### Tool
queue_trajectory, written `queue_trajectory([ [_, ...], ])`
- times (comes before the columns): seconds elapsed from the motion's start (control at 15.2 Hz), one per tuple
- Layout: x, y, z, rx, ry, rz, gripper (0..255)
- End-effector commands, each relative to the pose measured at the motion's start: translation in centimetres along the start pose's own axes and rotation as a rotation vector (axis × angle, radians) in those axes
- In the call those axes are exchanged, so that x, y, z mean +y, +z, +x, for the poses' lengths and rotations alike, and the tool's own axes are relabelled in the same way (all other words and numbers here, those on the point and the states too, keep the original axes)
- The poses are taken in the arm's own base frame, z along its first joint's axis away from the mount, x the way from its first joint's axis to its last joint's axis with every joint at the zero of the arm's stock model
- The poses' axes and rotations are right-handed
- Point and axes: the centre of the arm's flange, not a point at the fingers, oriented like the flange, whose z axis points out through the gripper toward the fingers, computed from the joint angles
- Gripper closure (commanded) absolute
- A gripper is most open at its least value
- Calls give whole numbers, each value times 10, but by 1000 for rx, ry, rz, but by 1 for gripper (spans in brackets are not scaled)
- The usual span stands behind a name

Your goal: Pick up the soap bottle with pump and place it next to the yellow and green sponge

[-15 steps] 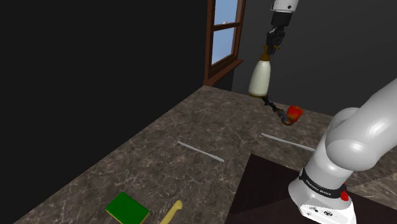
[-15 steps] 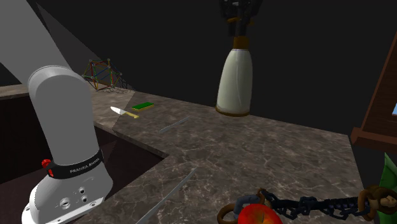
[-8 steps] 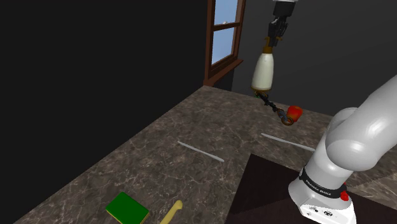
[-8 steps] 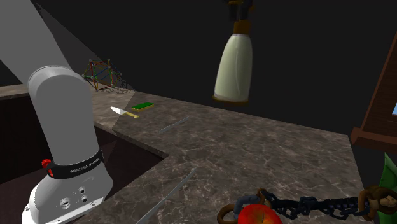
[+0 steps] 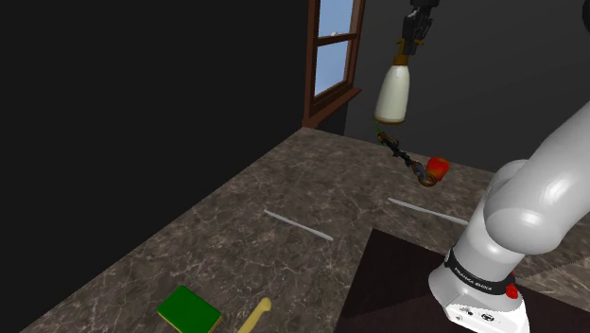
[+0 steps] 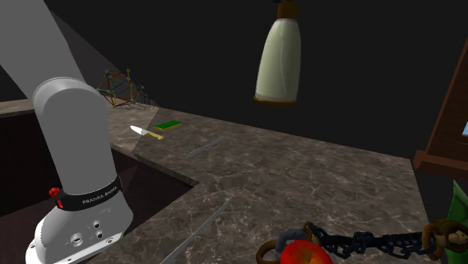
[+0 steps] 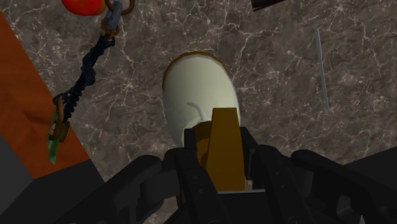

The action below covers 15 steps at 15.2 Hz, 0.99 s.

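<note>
Wrist view: gripper [image 7: 219, 167] seen clamped on brown pump [image 7: 224, 143] of cream soap bottle [image 7: 200, 95]. Marbled countertop [image 7: 280, 83] seen well below, black chain [image 7: 89, 67] beside.

Shoulder view: bottle hung in air near window [image 5: 333, 57]. Green sponge [image 5: 189, 309] laid well apart at opposite counter end, yellow-handled knife [image 5: 253, 317] just beside it.

Bottle raised higher than half second ago. Sponge, knife, chain left unmoved.

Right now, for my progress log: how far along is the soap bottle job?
Done: the end effector is shut on the pump of the soap bottle, which hangs high above the countertop. In hand: the carry. Left: reaching the green sponge and setting the bottle beside it.
</note>
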Motion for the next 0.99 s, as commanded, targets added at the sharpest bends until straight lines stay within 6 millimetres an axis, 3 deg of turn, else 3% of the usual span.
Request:
queue_trajectory([
  [0.0,-1,-11,0,0,0,0,255],
  [0.4,-3,-42,2,0,0,0,255],
  [0.92,-101,-4,10,0,0,0,255],
])
